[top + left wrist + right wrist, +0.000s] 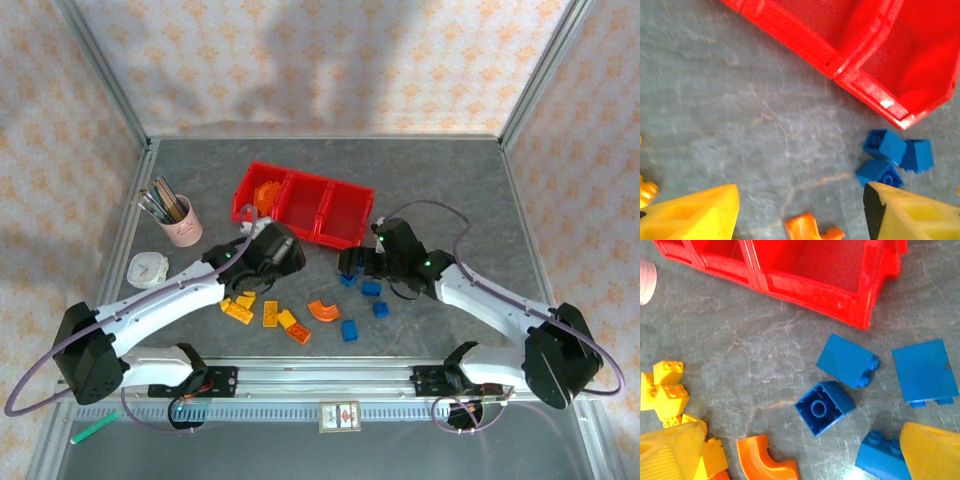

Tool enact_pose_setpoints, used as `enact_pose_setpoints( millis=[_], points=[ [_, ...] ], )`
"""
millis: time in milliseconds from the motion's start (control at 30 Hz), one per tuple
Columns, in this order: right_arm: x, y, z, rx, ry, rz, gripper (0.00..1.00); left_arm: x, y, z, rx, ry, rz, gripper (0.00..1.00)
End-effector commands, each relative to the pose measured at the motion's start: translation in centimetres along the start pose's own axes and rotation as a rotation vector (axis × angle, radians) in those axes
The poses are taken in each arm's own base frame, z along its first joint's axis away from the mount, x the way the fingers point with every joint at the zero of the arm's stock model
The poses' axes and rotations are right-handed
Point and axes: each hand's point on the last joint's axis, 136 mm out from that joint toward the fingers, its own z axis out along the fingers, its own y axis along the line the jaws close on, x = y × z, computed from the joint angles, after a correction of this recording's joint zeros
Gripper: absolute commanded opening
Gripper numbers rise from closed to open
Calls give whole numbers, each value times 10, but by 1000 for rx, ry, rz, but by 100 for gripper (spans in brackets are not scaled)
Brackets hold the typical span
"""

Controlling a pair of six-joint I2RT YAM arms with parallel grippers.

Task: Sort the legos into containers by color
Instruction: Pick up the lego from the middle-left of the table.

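Top external view had both arms stretched low from their near bases toward the middle of the counter (450, 180). The left hand (280, 257) and right hand (356, 264) hung just near of the containers (322, 206). Each wrist view showed its yellow fingers (695, 215) spread wide, with nothing between them. The red row of three bins ran lengthwise from far left to near right, with orange pieces (265, 193) in its leftmost bin. Blue legos (371, 288) lay on the counter just near of the right hand. An orange arch (322, 310) and yellow bricks (665, 390) lay near of the left hand.
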Motion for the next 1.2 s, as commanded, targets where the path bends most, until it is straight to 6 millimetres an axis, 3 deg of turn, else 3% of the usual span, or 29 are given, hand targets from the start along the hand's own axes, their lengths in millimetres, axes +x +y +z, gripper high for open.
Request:
enact_pose_setpoints(
  millis=[0, 233, 367, 667, 1167],
  points=[
    [14, -9, -8, 4, 16, -20, 100, 18, 2, 0, -43, -25, -93, 70],
    [33, -30, -9, 43, 27, -3, 100, 74, -18, 25, -130, 48, -58, 72],
    [37, -38, -9, 62, 25, 18, 100, 93, -18, 38, -168, 67, -71, 75],
    [37, -49, -9, 85, 15, 35, 100, 109, -23, 64, -163, 77, -154, 75],
    [29, -56, -6, 29, 35, 75, 100, 117, -7, 84, -286, 68, -137, 62]
  ],
)
